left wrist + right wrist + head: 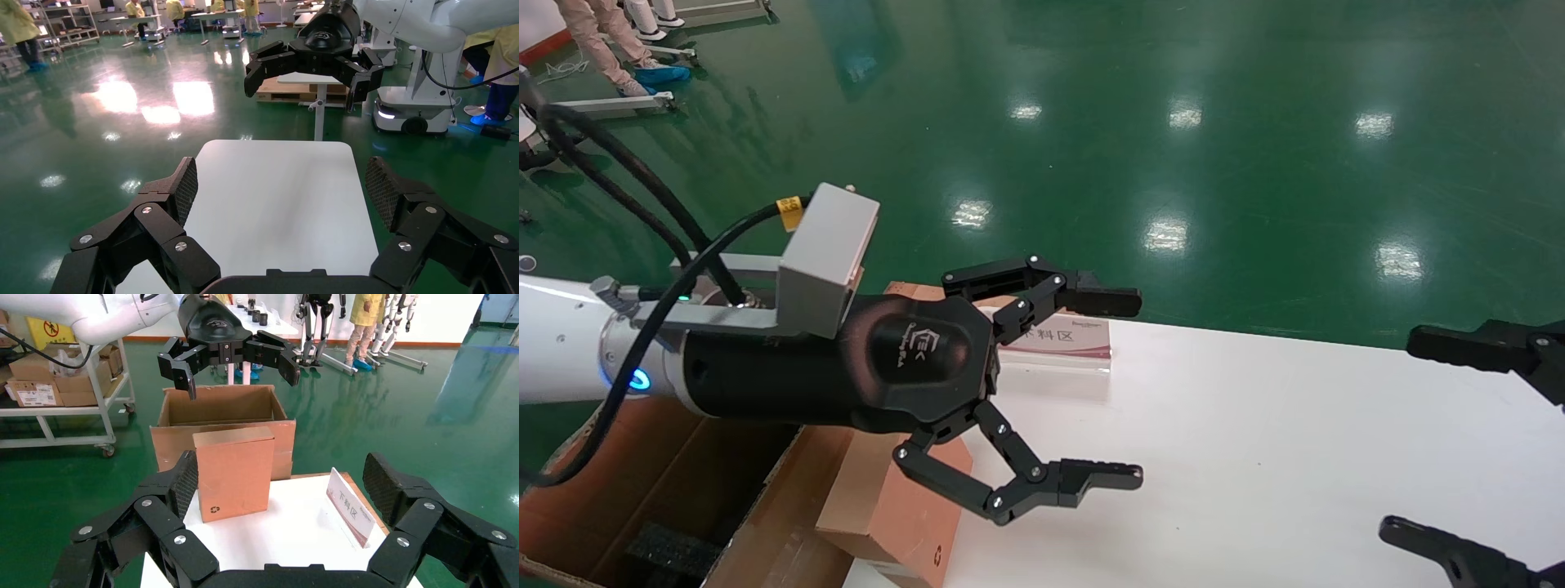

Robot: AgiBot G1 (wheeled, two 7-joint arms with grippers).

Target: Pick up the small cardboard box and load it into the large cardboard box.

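Upright small cardboard box (233,473) at table (1254,457) edge

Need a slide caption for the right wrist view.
Open right gripper faces the small cardboard box on the white table, large cardboard box behind.

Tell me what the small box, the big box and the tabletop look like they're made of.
Small cardboard box: matte brown cardboard, likely paperboard; plain faces, printed recycling mark. Large cardboard box: brown cardboard, probably corrugated; creased flaps, raw edges. Table: smooth white top, laminate or painted; can't tell which. Left gripper hovers open above it.
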